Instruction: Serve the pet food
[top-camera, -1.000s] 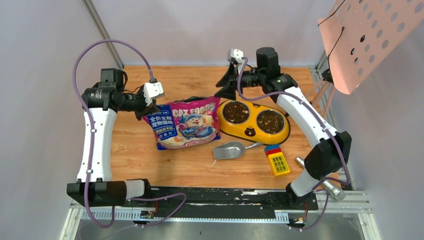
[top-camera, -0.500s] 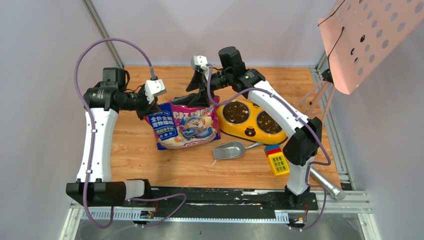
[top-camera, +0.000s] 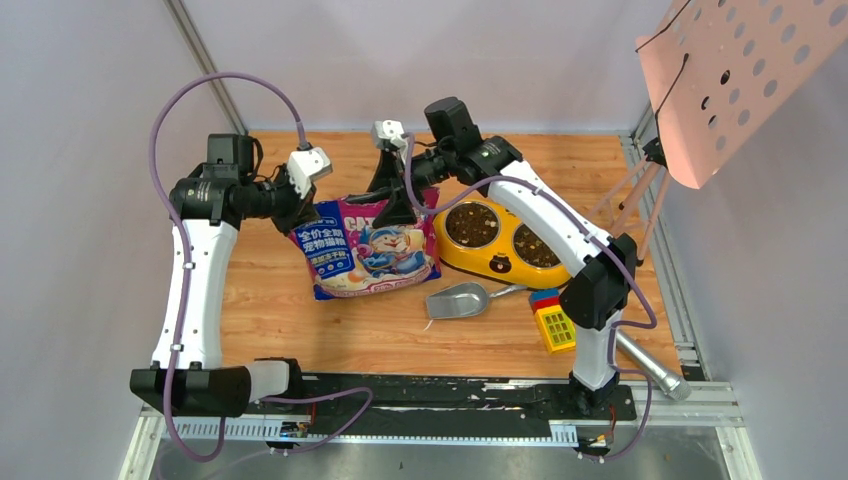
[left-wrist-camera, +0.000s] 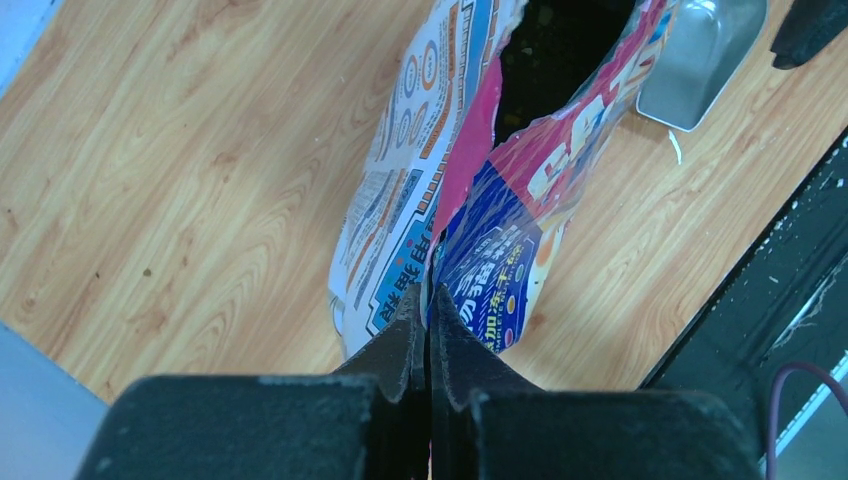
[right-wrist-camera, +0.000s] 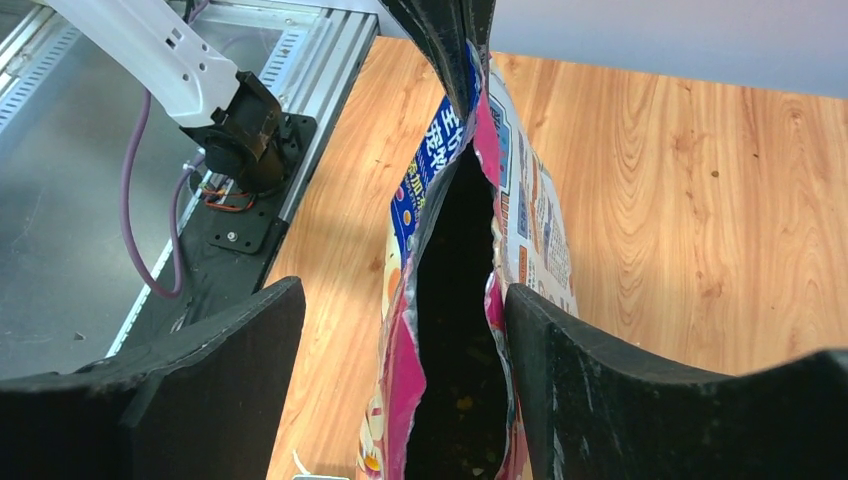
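The blue-and-magenta cat food bag (top-camera: 368, 250) stands on the table with its torn top agape. My left gripper (top-camera: 303, 210) is shut on the bag's upper left corner (left-wrist-camera: 432, 268). My right gripper (top-camera: 396, 205) hangs open over the bag's mouth (right-wrist-camera: 455, 300); its jaws straddle the opening with nothing clamped. The right-hand finger (right-wrist-camera: 600, 370) lies against the bag's back wall and the other finger (right-wrist-camera: 210, 370) stands apart from it. Pet food (top-camera: 472, 225) fills both bowls of the yellow feeder (top-camera: 500, 267). A few pellets (right-wrist-camera: 467, 402) show dimly inside the bag.
A grey metal scoop (top-camera: 458, 300) lies in front of the feeder, and shows too in the left wrist view (left-wrist-camera: 700, 55). Coloured toy blocks (top-camera: 555, 320) sit at the front right, with a metal cylinder (top-camera: 652, 372) by the right arm's base. A pink perforated panel (top-camera: 745, 70) overhangs the back right.
My right arm has swung left from above the feeder to the bag's mouth, and its jaws have opened wider. The left gripper kept its hold on the bag's corner.
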